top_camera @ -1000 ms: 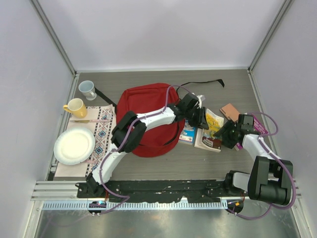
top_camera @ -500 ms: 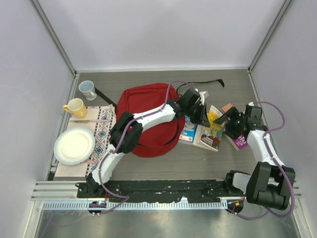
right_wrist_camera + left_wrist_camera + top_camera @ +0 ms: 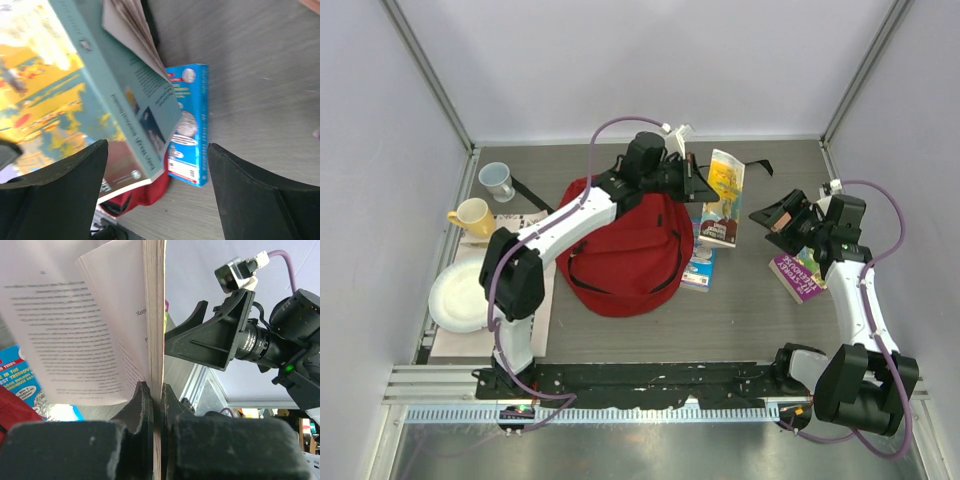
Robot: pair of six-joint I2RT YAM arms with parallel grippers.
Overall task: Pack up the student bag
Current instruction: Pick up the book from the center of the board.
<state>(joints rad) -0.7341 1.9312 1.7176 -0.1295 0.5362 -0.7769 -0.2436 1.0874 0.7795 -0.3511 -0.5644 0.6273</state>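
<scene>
The student bag (image 3: 620, 245), a red backpack with black straps, lies flat in the middle of the table. My left gripper (image 3: 696, 182) reaches over the bag's far right corner and is shut on the edge of a yellow-covered book (image 3: 724, 192), which hangs lifted and tilted above the table. In the left wrist view the jaws (image 3: 157, 389) pinch the book's (image 3: 154, 315) cover while loose pages fan out to the left. My right gripper (image 3: 778, 215) is open to the right of the book and apart from it. Its fingers (image 3: 55, 185) frame the book (image 3: 75, 90) and the bag's edge (image 3: 145, 192).
A blue book (image 3: 700, 265) lies against the bag's right side and a purple book (image 3: 802, 276) lies under the right arm. At the left are a white cup (image 3: 497, 180), a yellow cup (image 3: 472, 216) and a white plate (image 3: 460, 295) on a patterned cloth (image 3: 525, 262). A black strap (image 3: 730, 168) trails behind.
My left gripper closed on the yellow-covered book and lifted it off the table toward the back. My right gripper opened wider and rose toward the back and away from the book.
</scene>
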